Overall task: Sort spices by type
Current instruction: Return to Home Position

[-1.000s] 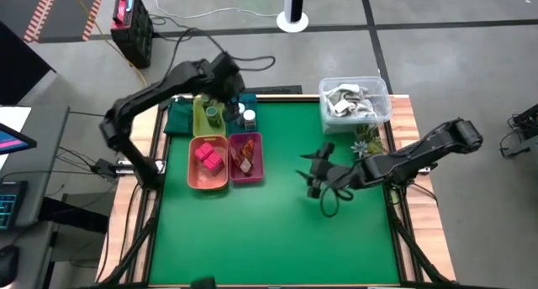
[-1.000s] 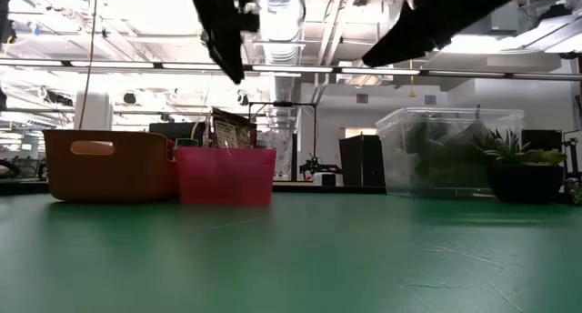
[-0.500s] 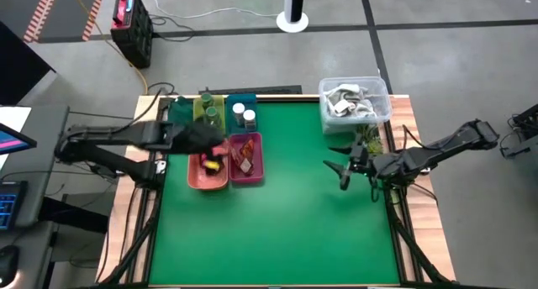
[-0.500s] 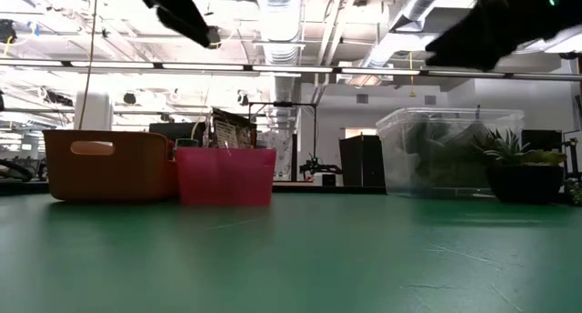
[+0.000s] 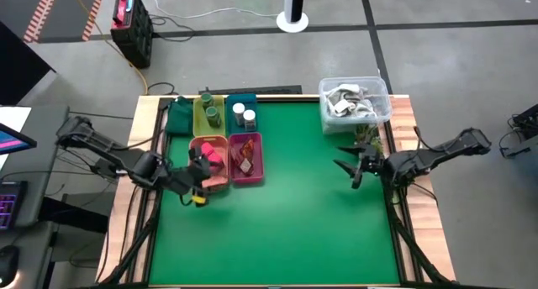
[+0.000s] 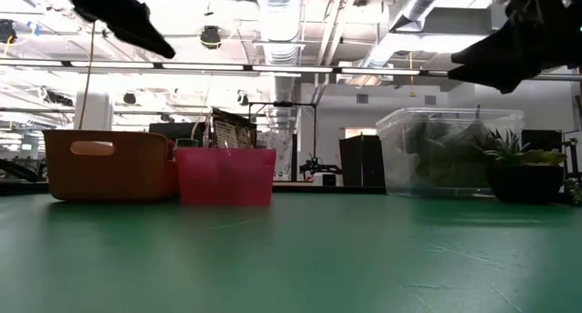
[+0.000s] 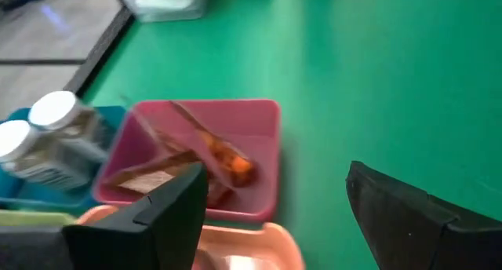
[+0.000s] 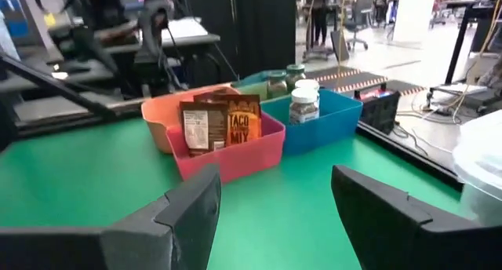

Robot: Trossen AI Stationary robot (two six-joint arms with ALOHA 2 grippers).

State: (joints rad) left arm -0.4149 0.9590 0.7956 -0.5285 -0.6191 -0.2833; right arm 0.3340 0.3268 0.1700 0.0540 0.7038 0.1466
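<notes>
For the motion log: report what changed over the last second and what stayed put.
The left gripper swung from above the far bins back toward the table's left edge, now by the orange bin. The right gripper drew back from mid-table toward the right edge, near the plant. Both have open fingers and hold nothing. All bins, the spices and the clear tub stayed put.

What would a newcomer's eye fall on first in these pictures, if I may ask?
The cluster of bright bins at the table's far-left corner stands out: white-capped jars in the blue bin, packets in the pink bin, pink-red blocks in the orange bin. Both arms hang open-fingered above the green mat, the left gripper by the orange bin, the right gripper near the small plant.
</notes>
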